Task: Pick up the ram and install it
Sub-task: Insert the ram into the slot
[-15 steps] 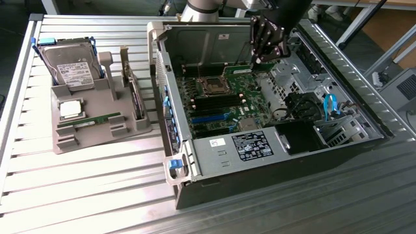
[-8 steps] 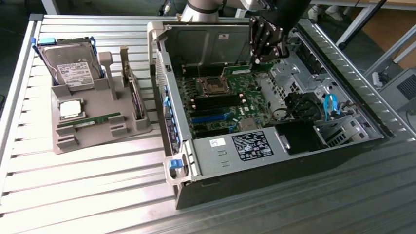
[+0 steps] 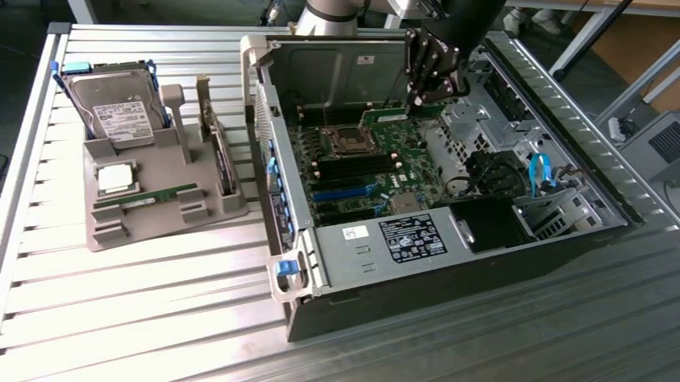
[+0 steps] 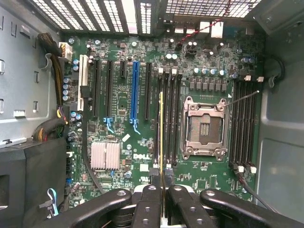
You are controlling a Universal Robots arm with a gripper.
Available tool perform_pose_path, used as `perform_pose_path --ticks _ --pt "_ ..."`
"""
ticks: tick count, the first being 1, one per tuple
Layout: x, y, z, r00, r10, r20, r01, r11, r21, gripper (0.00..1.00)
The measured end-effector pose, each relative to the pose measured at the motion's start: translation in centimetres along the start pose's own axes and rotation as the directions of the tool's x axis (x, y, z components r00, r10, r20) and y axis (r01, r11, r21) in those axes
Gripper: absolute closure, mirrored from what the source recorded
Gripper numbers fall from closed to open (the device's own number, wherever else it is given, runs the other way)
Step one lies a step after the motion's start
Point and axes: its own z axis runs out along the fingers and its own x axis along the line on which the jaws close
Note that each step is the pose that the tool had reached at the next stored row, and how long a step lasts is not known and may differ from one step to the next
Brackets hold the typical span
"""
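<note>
On the metal table (image 3: pixel 127 302) lies a big open computer box (image 3: pixel 334 72), turned on its side. Inside it, flat on the bottom, is a wide green board (image 3: pixel 372 171) (image 4: pixel 118 102) full of little parts.

On the exterior view's left, well apart from the box, a gray tray (image 3: pixel 159 223) sits on the table. A hard drive (image 3: pixel 117 107) stands at the back of the tray. A square silver chip (image 3: pixel 115 177) lies in front of it. Just beside the chip, a spare green stick (image 3: pixel 146 196) lies flat in the tray.

The black pincer (image 3: pixel 416 102) (image 4: pixel 161 178) reaches down into the box near its back wall. It is closed tight on the ram (image 3: pixel 391 117) (image 4: pixel 161 133). In the exterior view the ram is a long green strip with a pale label. It hangs under the fingers, over the green board.

In the wrist view the ram is seen from its thin edge, like a long yellow line running out from between the two fingers (image 4: pixel 151 204). It lines up with the row of black slots (image 4: pixel 172 118), between the long blue slot (image 4: pixel 134 90) and the square metal socket (image 3: pixel 345 142) (image 4: pixel 204 128). I cannot tell if the ram is touching a slot or just above it.
</note>
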Motion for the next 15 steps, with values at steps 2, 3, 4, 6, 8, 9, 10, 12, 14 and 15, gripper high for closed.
perform_pose_path --ticks 2,3,4,6,8,9,10,12,14,15 --pt "0.0 0.08 0.15 1.0 0.0 0.0 0.0 1.0 0.0 0.89" --pt "0.0 0.1 0.22 1.0 0.0 0.0 0.0 1.0 0.0 0.89" --pt "0.0 0.11 0.28 1.0 0.0 0.0 0.0 1.0 0.0 0.89" --pt "0.0 0.14 0.38 1.0 0.0 0.0 0.0 1.0 0.0 0.89" --pt "0.0 0.16 0.48 1.0 0.0 -0.0001 0.0 1.0 0.0 0.89" --pt "0.0 0.17 0.58 1.0 0.0 0.0001 0.0 1.0 0.0 0.89" --pt "0.0 0.18 0.64 1.0 0.0 0.0 0.0 1.0 0.0 0.89" --pt "0.0 0.21 0.77 1.0 0.0 0.0 0.0 1.0 0.0 0.89" --pt "0.0 0.25 0.98 1.0 0.0 0.0 0.0 1.0 0.0 0.89" --pt "0.0 0.27 1.05 1.0 0.0 0.0 0.0 1.0 0.0 0.89"
